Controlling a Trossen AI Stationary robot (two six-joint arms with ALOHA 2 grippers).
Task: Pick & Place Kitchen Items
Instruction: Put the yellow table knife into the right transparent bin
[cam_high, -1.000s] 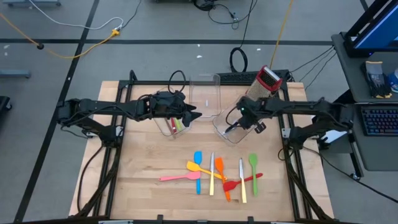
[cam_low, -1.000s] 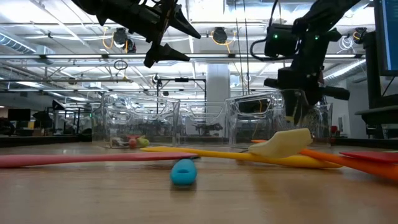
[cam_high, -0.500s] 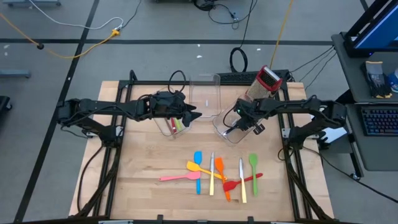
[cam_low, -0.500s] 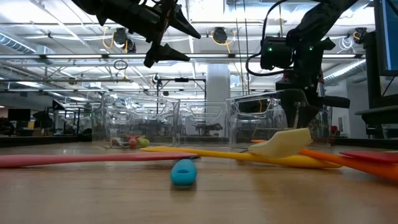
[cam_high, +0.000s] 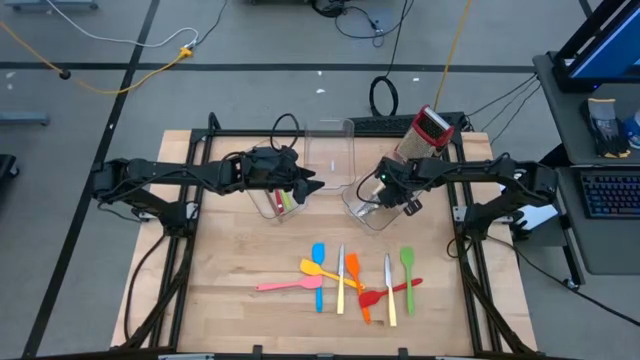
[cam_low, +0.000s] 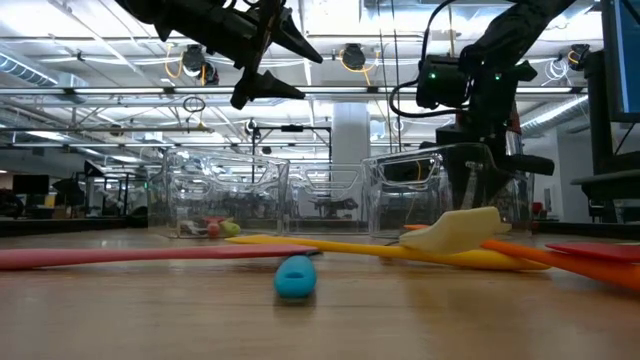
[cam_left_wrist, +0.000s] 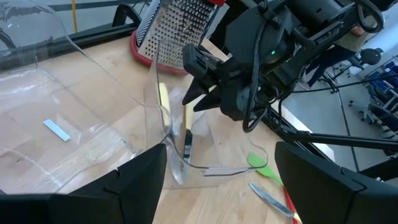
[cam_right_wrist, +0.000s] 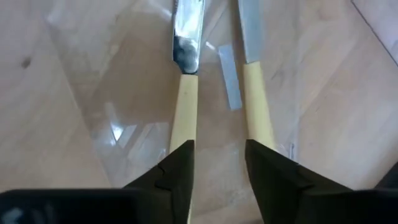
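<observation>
Two cream-handled pieces of cutlery lie side by side on the floor of the right clear bin. My right gripper points steeply down into that bin, open, its fingertips over the handles' ends and nothing between them. My left gripper hangs open above the left bin, which holds red and green utensils. Several spatulas, spoons and cutlery pieces lie flat on the table near its front. My right gripper is open over the two cream handles. One fingertip stands right at the end of the left handle; whether it touches the handle I cannot tell.
A third clear bin stands between the two at the back. The red-and-silver grater stands at the far right of the table. In the low view a blue spatula end and a yellow spatula lie close in front.
My right gripper has sunk a little deeper into the right bin and is still opening. My left arm has kept still.
</observation>
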